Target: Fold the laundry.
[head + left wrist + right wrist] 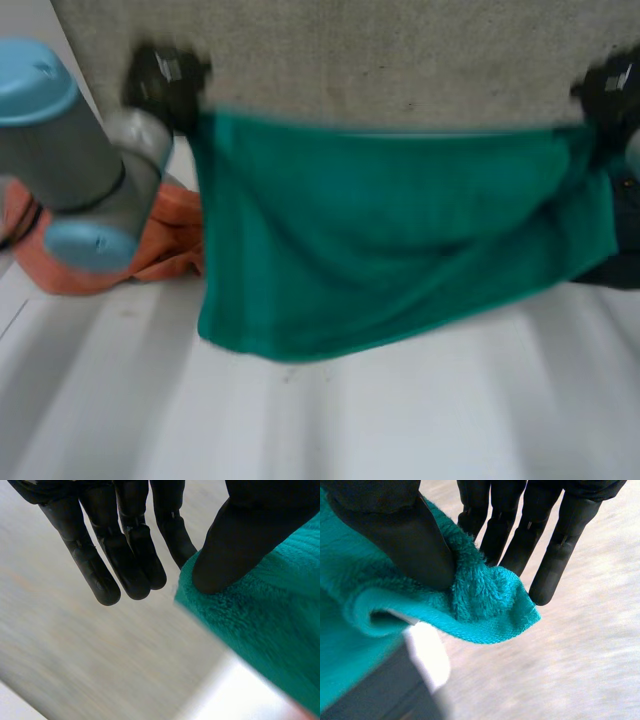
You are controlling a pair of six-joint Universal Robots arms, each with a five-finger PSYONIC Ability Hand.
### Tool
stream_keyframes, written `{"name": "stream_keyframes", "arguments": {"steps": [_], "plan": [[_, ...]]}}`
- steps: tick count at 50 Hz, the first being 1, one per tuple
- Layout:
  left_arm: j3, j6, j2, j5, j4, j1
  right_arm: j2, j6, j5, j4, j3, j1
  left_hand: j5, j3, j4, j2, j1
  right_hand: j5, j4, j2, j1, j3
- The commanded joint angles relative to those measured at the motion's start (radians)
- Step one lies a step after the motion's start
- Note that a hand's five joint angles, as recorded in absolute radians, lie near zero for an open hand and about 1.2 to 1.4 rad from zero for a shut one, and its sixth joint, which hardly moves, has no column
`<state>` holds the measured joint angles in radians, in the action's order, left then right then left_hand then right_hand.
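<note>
Left hand: thumb pressed onto a top corner of the teal terry towel, pinching it against one finger; the other fingers are straight and off the cloth. Right hand: thumb clamps the towel's other top corner against the fingers behind it, corner tip curling past the thumb. Towel hangs spread between both hands, top edge taut, lower edge sagging over the white worktop; can't tell if it touches. Orange cloth lies bunched just beside the towel's left-hand edge, partly behind the left arm.
</note>
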<state>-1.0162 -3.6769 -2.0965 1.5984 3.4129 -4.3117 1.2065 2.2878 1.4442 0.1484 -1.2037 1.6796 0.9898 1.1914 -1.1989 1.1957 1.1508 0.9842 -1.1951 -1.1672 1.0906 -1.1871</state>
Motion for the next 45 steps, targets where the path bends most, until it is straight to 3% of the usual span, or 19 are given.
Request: {"name": "stream_keyframes", "arguments": {"steps": [1, 8, 20, 30, 34, 38, 42, 45], "plan": [[0.130, 0.001, 0.016, 0.020, 0.333, -0.025, 0.018, 0.142, 0.059, 0.511, 0.018, 0.020, 0.232, 0.205, -0.197, 0.201, 0.245, 0.238, -0.201, -0.229, 0.306, -0.209], [0.059, 0.008, 0.021, 0.018, 0.301, -0.023, 0.007, 0.151, 0.025, 0.462, 0.007, 0.020, 0.232, 0.205, -0.197, 0.201, 0.245, 0.238, -0.201, -0.229, 0.306, -0.209], [-0.526, 0.063, 0.130, -0.012, 0.276, -0.028, -0.030, 0.194, -0.134, 0.225, -0.256, 0.006, 0.232, 0.205, -0.197, 0.201, 0.245, 0.238, -0.201, -0.229, 0.306, -0.209], [-0.766, 0.049, 0.223, -0.089, 0.246, -0.036, -0.021, 0.197, -0.169, 0.053, -0.385, -0.026, 0.232, 0.205, -0.197, 0.201, 0.245, 0.238, -0.201, -0.229, 0.306, -0.209], [-0.803, 0.046, 0.355, -0.097, 0.108, -0.034, 0.069, 0.185, -0.163, -0.082, -0.382, -0.044, 0.232, 0.205, -0.197, 0.201, 0.245, 0.238, -0.201, -0.229, 0.306, -0.209], [-0.803, 0.026, 0.501, -0.117, -0.111, -0.039, 0.206, 0.165, -0.165, -0.369, -0.353, -0.063, 0.232, 0.205, -0.197, 0.201, 0.245, 0.238, -0.201, -0.229, 0.306, -0.209], [-0.794, -0.038, 0.622, -0.121, -0.338, -0.059, 0.312, -0.008, -0.165, -0.681, -0.324, -0.167, 0.232, 0.205, -0.197, 0.201, 0.245, 0.238, -0.201, -0.229, 0.306, -0.209], [-0.789, -0.107, 0.684, -0.121, -0.467, -0.072, 0.346, -0.117, -0.168, -0.768, -0.316, -0.201, 0.232, 0.205, -0.197, 0.201, 0.245, 0.238, -0.201, -0.229, 0.306, -0.209]]}}
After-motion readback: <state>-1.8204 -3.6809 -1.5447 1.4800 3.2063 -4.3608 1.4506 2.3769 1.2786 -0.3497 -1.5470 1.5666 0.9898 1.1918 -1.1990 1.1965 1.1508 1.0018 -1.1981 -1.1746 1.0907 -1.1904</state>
